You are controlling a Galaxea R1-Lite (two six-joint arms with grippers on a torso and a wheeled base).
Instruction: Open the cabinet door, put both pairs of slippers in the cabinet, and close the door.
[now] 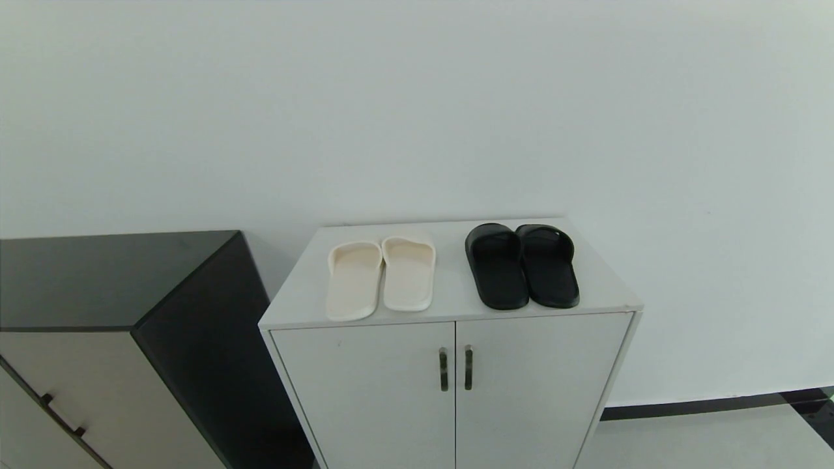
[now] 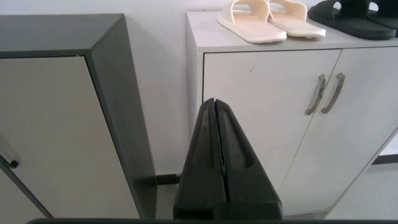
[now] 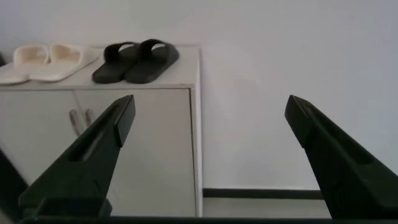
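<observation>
Left claw [image 2: 216, 102] sits narrow and right claw [image 3: 209, 104] wide before the shut white two-door cabinet [image 1: 365, 397], so gripping a grey bar handle [image 1: 468, 367] comes first.

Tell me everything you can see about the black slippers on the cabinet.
The black slippers are a pair of slides, matte and rubbery-looking, each with one broad band across the front. They lie flat, soles down, side by side with their inner edges touching, on the right half of the white cabinet's top. The bands are at the far end and the heels are near the front edge. The cream slippers sit apart to their left. Nothing else touches them.
</observation>
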